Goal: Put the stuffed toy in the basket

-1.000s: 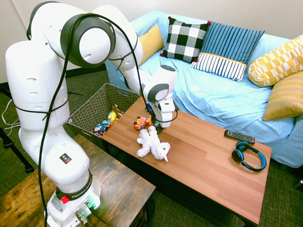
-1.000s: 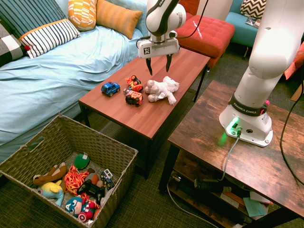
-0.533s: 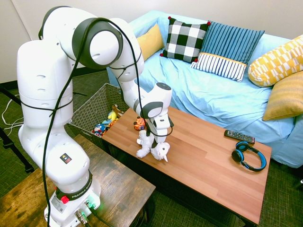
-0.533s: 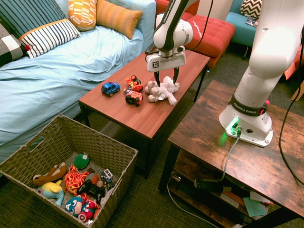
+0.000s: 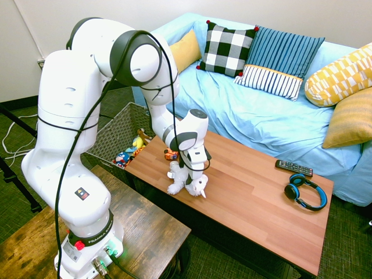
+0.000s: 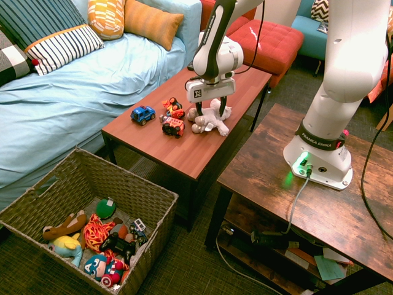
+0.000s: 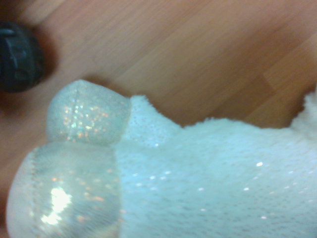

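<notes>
Second exterior view, left to right. I have a light blue covered sofa point(image 6: 37, 117) at the far left, with a navy-and-white striped cushion point(image 6: 66, 49) and an orange ribbed cushion point(image 6: 153, 24) on it. In front of it, on the floor, stands the large rectangular basket of grey-brown weave point(image 6: 126, 184). Inside: a brown plush point(image 6: 64, 225), a yellow-and-blue plush point(image 6: 66, 247), a red-orange stringy bundle point(image 6: 97, 233), a green round toy point(image 6: 105, 208) and a black game controller point(image 6: 119, 246).

On the low reddish-brown wooden table point(image 6: 172, 153) sit a blue toy car point(image 6: 143, 115) and, to its right, an orange toy car point(image 6: 173, 127). Just right of these lies the white fluffy stuffed toy with shiny feet point(image 6: 212, 121); it is on the table, outside the basket. My black two-finger gripper point(image 6: 212, 108) points down over it, jaws wide apart, one finger to each side of its body. No closed grip on the toy; whether either finger touches the fur, I cannot tell. Behind, to the right: a red tufted ottoman point(image 6: 270, 46).

Wrist view: fur and two glittery feet fill the lower part.

First exterior view, right end of the table: black remote point(image 5: 294, 168) and blue-and-black headphones point(image 5: 306, 192).
</notes>
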`<state>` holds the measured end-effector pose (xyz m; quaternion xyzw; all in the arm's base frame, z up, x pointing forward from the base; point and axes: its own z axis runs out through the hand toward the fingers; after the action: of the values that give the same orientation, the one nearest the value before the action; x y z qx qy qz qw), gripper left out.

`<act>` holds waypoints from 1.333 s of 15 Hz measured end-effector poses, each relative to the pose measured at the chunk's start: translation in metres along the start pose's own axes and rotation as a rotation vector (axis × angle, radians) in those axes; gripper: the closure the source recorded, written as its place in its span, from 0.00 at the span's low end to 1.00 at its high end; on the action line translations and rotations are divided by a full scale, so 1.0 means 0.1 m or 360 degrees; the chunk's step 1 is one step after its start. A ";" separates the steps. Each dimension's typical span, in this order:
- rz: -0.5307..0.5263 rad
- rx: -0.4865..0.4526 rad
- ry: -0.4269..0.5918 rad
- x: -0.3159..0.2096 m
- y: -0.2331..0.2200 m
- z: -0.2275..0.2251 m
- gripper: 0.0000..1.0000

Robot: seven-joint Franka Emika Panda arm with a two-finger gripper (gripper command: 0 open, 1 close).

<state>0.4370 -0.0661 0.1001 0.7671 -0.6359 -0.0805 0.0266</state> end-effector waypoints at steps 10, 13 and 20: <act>-0.0179 0.0035 -0.0079 -0.06 -0.11 0.13 1.00; -0.0250 0.0069 -0.0105 -0.01 -0.02 0.16 1.00; -0.0354 0.0188 -0.0069 0.07 0.25 -0.15 1.00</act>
<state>0.4161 -0.0786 0.1176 0.8312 -0.5510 -0.0621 -0.0415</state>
